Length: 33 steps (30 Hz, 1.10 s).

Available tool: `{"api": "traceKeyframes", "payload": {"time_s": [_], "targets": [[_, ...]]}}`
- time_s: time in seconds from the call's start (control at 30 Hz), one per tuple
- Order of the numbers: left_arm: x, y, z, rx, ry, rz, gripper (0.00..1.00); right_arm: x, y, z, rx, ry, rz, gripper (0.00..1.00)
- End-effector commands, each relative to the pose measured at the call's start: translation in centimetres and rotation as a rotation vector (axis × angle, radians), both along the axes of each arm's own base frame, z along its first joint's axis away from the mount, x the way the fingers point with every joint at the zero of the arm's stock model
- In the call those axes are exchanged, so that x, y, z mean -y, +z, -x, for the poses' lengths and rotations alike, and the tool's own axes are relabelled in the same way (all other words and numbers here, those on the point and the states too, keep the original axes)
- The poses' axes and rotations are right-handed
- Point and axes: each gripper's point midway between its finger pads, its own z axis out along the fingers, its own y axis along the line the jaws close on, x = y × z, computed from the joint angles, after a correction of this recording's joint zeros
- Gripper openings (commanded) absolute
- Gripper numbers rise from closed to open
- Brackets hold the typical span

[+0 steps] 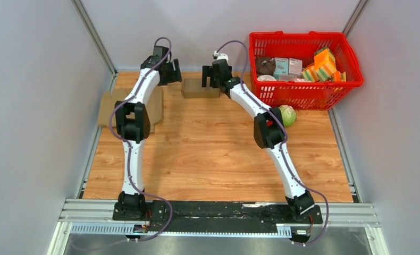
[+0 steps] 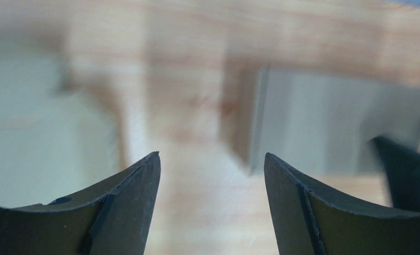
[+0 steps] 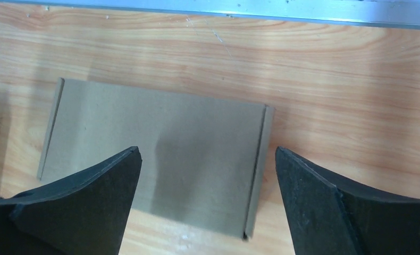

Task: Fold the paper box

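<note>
A small closed brown paper box (image 1: 197,89) lies on the wooden table at the back, between the two grippers. My right gripper (image 1: 211,77) hovers just over its right end, open and empty; in the right wrist view the box (image 3: 160,151) lies flat under the spread gripper (image 3: 208,159). My left gripper (image 1: 170,71) is open and empty, just left of the box. The left wrist view is blurred: the box (image 2: 335,127) sits ahead to the right of the open gripper (image 2: 212,159). A flat cardboard sheet (image 1: 108,109) lies at the left, partly under the left arm.
A red basket (image 1: 309,93) with several groceries stands at the back right. A green cabbage (image 1: 287,115) lies in front of it beside the right arm. The back wall's metal rail (image 3: 250,10) runs close behind the box. Grey walls enclose both sides.
</note>
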Motion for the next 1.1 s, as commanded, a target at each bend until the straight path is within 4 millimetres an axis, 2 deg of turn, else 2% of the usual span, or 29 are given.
{"api": "traceKeyframes", "payload": {"time_s": [0.0,0.03,0.07,0.1,0.13,0.17,0.2,0.23,0.27,0.3,0.33,0.37,0.4,0.43,0.5,0.53,0.57,0.63,0.67,0.7,0.77,0.8,0.87,0.93,1.0,1.07], "targets": [[-8.7,9.1,7.0,0.030,0.074,-0.361,0.80,3.7,9.7,2.6,0.074,-0.059,0.111,1.00],[-9.5,8.1,8.3,-0.018,0.073,-0.406,0.80,4.3,10.3,3.3,0.074,-0.067,0.141,1.00],[-9.6,6.1,9.9,-0.085,0.055,-0.427,0.80,5.1,13.6,4.4,0.106,-0.085,0.139,1.00],[-9.8,5.1,10.8,-0.130,0.050,-0.444,0.80,6.1,13.5,5.2,0.088,-0.109,0.172,1.00],[-10.6,3.2,12.5,-0.210,0.054,-0.492,0.79,6.3,12.9,6.5,0.060,-0.104,0.193,1.00],[-10.9,2.3,13.2,-0.240,0.056,-0.518,0.79,6.6,13.2,7.5,0.053,-0.102,0.202,1.00],[-10.9,1.8,13.6,-0.258,0.051,-0.536,0.79,7.1,16.1,8.8,0.086,-0.104,0.179,1.00],[-10.7,1.3,13.7,-0.262,0.043,-0.539,0.79,7.1,14.8,10.3,0.049,-0.085,0.197,1.00],[-10.7,0.3,14.3,-0.278,0.036,-0.541,0.79,7.1,15.0,11.2,0.041,-0.082,0.184,1.00],[-10.0,0.0,14.3,-0.271,0.020,-0.545,0.79,7.3,17.8,12.6,0.080,-0.073,0.140,1.00],[-9.7,-0.5,14.1,-0.257,0.009,-0.545,0.79,7.4,15.9,14.0,0.038,-0.056,0.157,1.00],[-9.5,-1.0,14.1,-0.261,0.008,-0.555,0.79,7.4,16.3,14.9,0.037,-0.053,0.131,1.00],[-9.2,-1.3,14.0,-0.260,0.006,-0.574,0.80,7.1,17.7,16.4,0.055,-0.023,0.098,1.00],[-9.1,-1.5,13.9,-0.259,0.002,-0.583,0.80,7.1,16.1,17.8,0.021,-0.005,0.108,1.00],[-9.2,-2.4,13.8,-0.271,0.006,-0.612,0.80,6.8,15.5,19.7,0.014,0.013,0.115,1.00],[-8.7,-2.5,13.6,-0.269,-0.007,-0.609,0.80,7.0,16.3,20.7,0.028,0.017,0.104,1.00],[-8.7,-2.9,13.7,-0.279,-0.011,-0.614,0.80,7.3,14.4,21.6,-0.011,0.024,0.125,1.00],[-8.6,-2.8,13.5,-0.268,-0.006,-0.655,0.79,7.0,13.8,23.4,-0.030,0.047,0.122,1.00],[-8.7,-3.3,13.7,-0.291,-0.008,-0.663,0.78,6.9,13.4,24.1,-0.039,0.056,0.128,1.00],[-8.9,-3.4,13.9,-0.306,-0.006,-0.682,0.74,6.9,11.8,25.3,-0.073,0.067,0.155,1.00],[-9.0,-4.0,13.8,-0.343,-0.010,-0.694,0.69,7.1,11.7,26.3,-0.083,0.068,0.157,1.00],[-9.5,-4.3,14.9,-0.408,-0.018,-0.724,0.60,7.3,11.1,27.1,-0.107,0.075,0.173,1.00],[-9.4,-4.8,14.4,-0.437,-0.029,-0.734,0.56,7.6,11.8,28.1,-0.103,0.075,0.154,1.00],[-9.9,-4.3,14.4,-0.456,-0.022,-0.763,0.45,7.8,12.1,28.9,-0.095,0.079,0.147,1.00],[-9.8,-4.3,14.1,-0.440,-0.027,-0.760,0.43,8.1,13.6,29.6,-0.062,0.078,0.116,1.00],[-9.7,-4.3,14.0,-0.441,-0.045,-0.761,0.43,8.6,13.8,30.3,-0.059,0.071,0.103,1.00]]}}
